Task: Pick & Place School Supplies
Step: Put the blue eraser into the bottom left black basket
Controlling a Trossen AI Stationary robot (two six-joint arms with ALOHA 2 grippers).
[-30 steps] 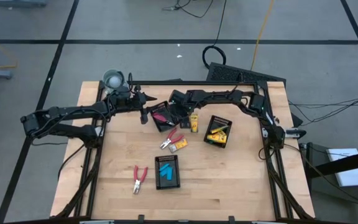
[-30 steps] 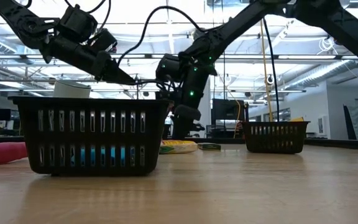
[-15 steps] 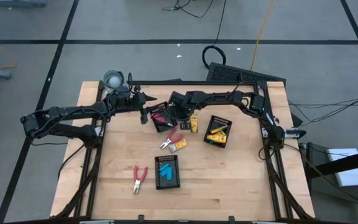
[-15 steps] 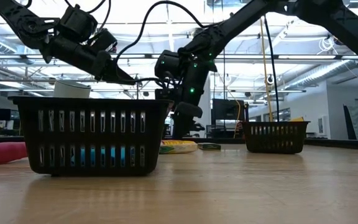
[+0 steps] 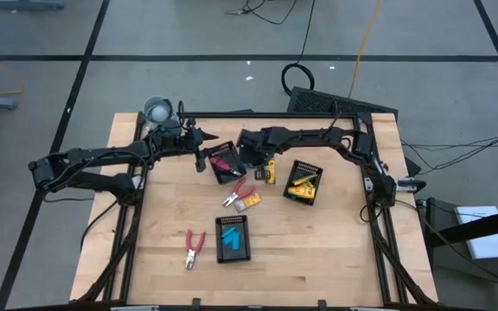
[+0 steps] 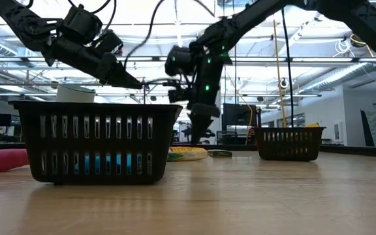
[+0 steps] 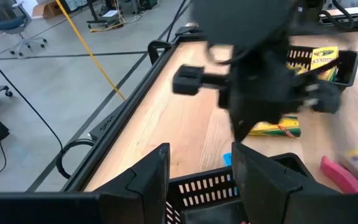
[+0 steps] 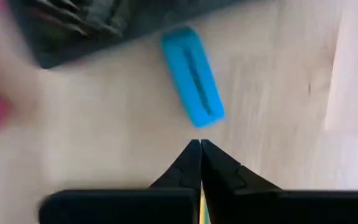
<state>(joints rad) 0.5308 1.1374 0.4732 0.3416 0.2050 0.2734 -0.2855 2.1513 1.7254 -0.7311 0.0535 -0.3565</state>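
While the right hand (image 8: 200,144) hangs over the counter (image 5: 318,250) with fingers pressed together on nothing, a light-blue piece (image 8: 192,76) lies just ahead beside a black tray (image 8: 104,25). The left hand (image 7: 199,163), fingers apart, hovers above that tray's rim.
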